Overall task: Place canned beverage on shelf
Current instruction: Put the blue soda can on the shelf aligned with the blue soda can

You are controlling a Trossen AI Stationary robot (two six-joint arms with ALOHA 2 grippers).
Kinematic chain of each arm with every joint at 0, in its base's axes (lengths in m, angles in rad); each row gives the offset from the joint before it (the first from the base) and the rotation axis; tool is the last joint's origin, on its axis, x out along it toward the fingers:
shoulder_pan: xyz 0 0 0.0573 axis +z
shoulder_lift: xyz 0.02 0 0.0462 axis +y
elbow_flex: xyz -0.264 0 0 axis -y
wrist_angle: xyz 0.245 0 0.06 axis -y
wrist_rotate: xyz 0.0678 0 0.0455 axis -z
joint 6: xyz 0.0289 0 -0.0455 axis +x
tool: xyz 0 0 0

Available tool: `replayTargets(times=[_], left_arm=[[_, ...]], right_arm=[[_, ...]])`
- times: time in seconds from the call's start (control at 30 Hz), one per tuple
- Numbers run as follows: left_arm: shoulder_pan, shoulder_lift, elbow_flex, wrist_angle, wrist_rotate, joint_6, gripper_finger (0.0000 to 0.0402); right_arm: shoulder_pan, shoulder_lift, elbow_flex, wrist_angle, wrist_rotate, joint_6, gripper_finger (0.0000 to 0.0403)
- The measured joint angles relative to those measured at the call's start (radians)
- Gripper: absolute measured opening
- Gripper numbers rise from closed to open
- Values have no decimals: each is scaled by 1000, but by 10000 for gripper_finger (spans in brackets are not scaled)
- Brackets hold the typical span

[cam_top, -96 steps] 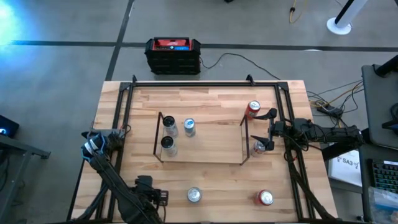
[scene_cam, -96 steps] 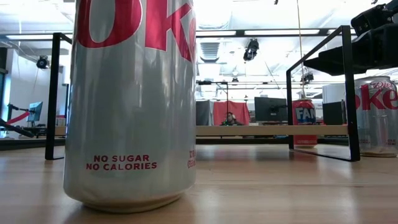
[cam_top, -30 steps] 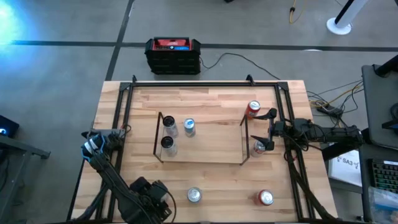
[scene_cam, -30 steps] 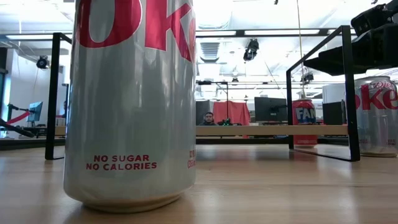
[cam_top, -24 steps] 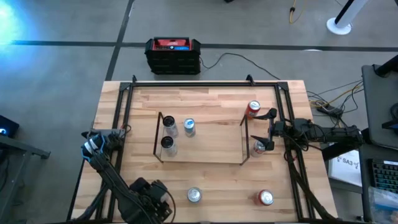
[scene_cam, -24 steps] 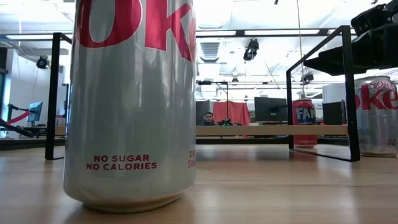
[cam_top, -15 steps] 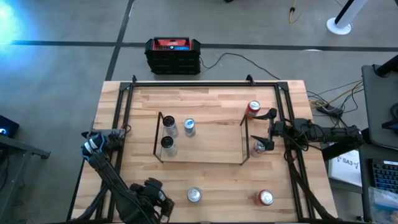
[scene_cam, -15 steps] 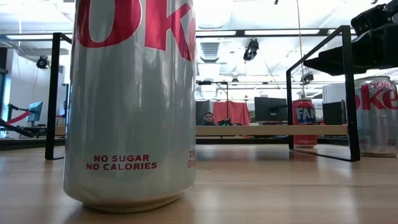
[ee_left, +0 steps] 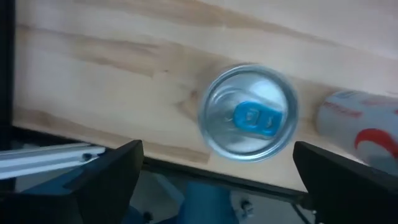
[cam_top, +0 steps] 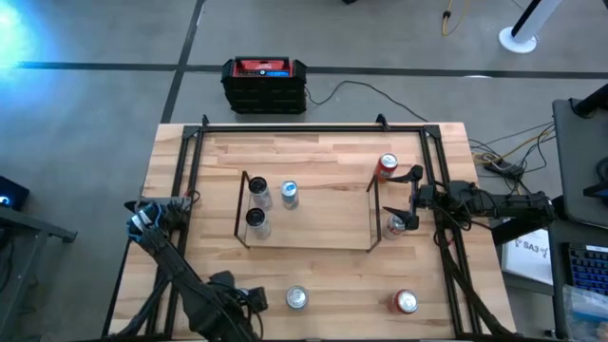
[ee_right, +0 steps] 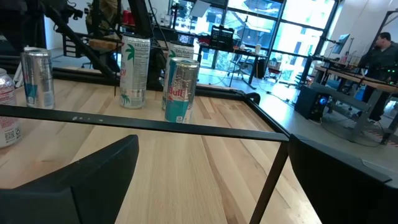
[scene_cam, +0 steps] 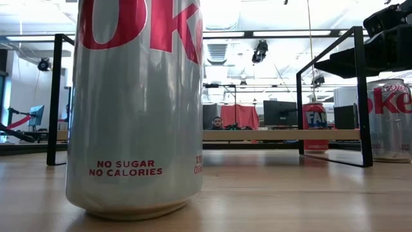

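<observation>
Far left, at the near edge of the surface (cam_top: pixel 285 152): left gripper (cam_top: pixel 255 300) with fingers spread wide, empty, raised above can height and just beside the silver can (cam_top: pixel 297 298). Seen from the left wrist: the can's top, blue tab and all, framed between the two fingers but not yet between their tips.

Could go wrong here first. Standing so close to the surface's edge, liable to be toppled or pushed off by a finger arriving off-centre. Closing too high on the rim, or on a can only partly between the fingers, likely to squeeze it out sideways.

Middle: the shelf (cam_top: pixel 313 228), with three cans already upright near its left end frame, one in front (cam_top: pixel 256 221) and two behind (cam_top: pixel 258 190) (cam_top: pixel 289 194). Plenty of bare deck to their right. Carrying the silver can in too low risks catching the deck's front edge; setting it down too far left risks bumping the front can into its neighbours.

Right: right gripper (cam_top: pixel 407 198) waiting just outside the shelf's right end frame, fingers wide apart, gripping nothing, near another silver can (cam_top: pixel 396 226) and a red can (cam_top: pixel 387 166). Any reach by the left arm toward that end of the shelf could meet this gripper. Near right corner: a second red can (cam_top: pixel 406 302), well apart from everything.
</observation>
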State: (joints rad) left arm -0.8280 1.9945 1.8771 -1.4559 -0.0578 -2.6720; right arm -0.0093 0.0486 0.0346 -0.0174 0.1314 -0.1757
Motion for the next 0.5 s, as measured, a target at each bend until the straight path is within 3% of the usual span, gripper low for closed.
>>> replayTargets(times=[0.17,0.5], left_arm=[[15,0,0,1,-46,-9,398],[44,0,-57,10,-22,-35,398]], right_arm=[[0,0,0,0,0,0,398],[0,0,0,0,0,0,398]])
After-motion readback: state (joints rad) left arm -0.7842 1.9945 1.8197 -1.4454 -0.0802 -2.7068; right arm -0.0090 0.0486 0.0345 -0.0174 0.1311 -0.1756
